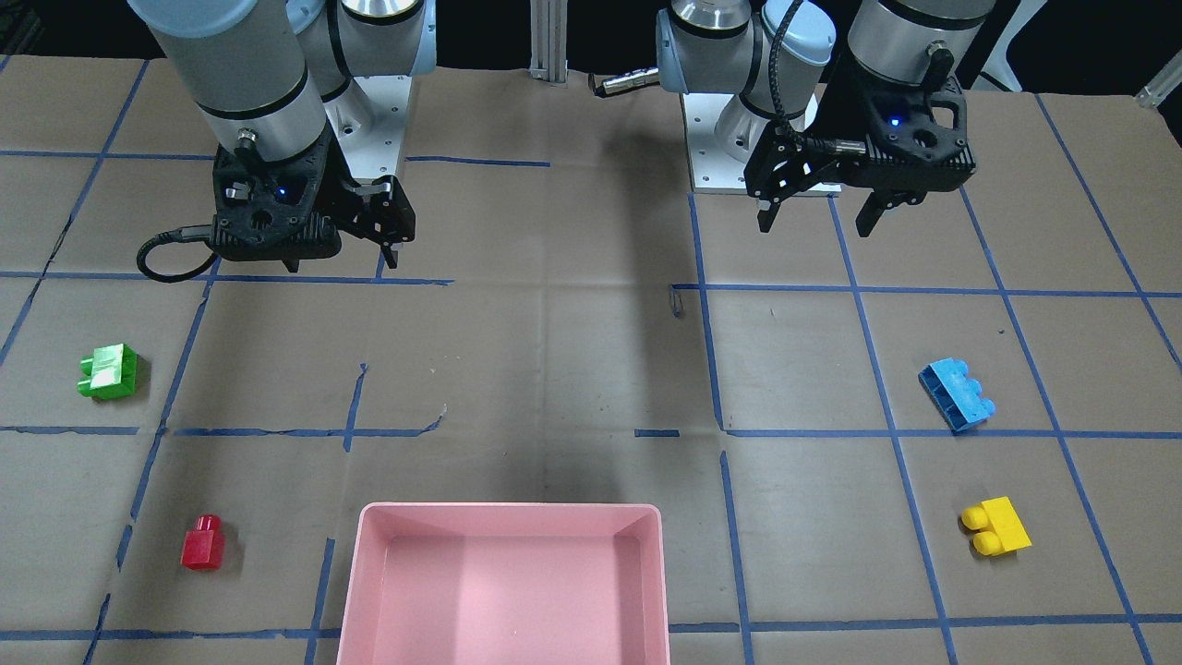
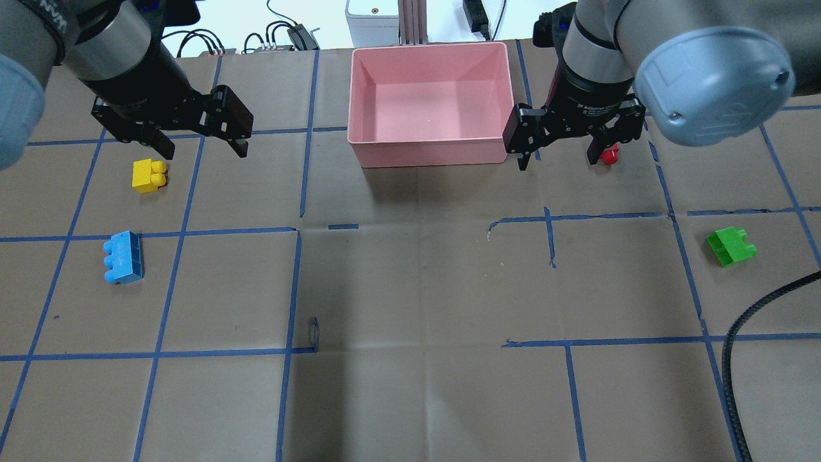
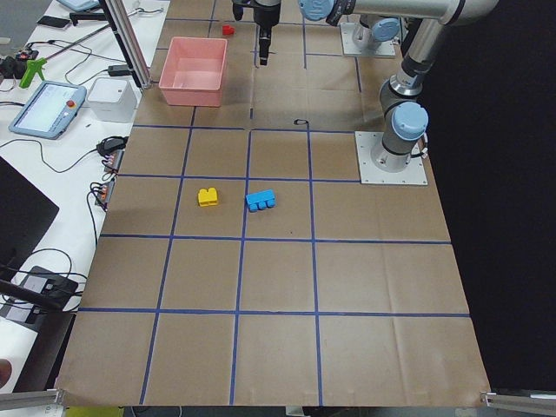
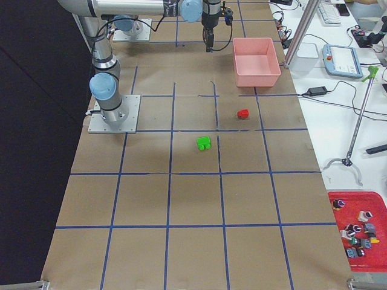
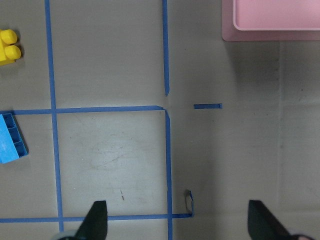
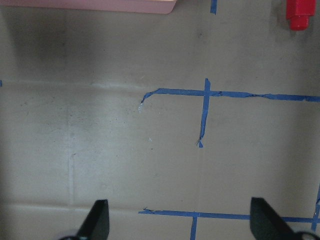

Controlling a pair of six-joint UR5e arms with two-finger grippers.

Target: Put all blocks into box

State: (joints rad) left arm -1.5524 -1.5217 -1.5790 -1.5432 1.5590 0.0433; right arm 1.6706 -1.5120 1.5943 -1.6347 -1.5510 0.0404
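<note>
The pink box [image 2: 428, 154] stands empty at the table's far middle. The yellow block [image 2: 149, 175] and light blue block [image 2: 123, 258] lie on the left. The red block [image 2: 610, 155] and green block [image 2: 730, 246] lie on the right. My left gripper [image 2: 205, 153] is open and empty, above the table, well away from the yellow block. My right gripper [image 2: 557, 160] is open and empty, well back from the box and the red block. In the front-facing view the left gripper [image 1: 816, 224] and right gripper [image 1: 342, 263] hang well back from the blocks.
The table is brown paper with a blue tape grid [image 2: 298, 231]. A black cable [image 2: 747, 333] hangs at the right edge. The left wrist view shows the yellow block [image 5: 9, 47], blue block [image 5: 10, 145] and box corner [image 5: 270, 22]. The right wrist view shows the red block [image 6: 299, 12].
</note>
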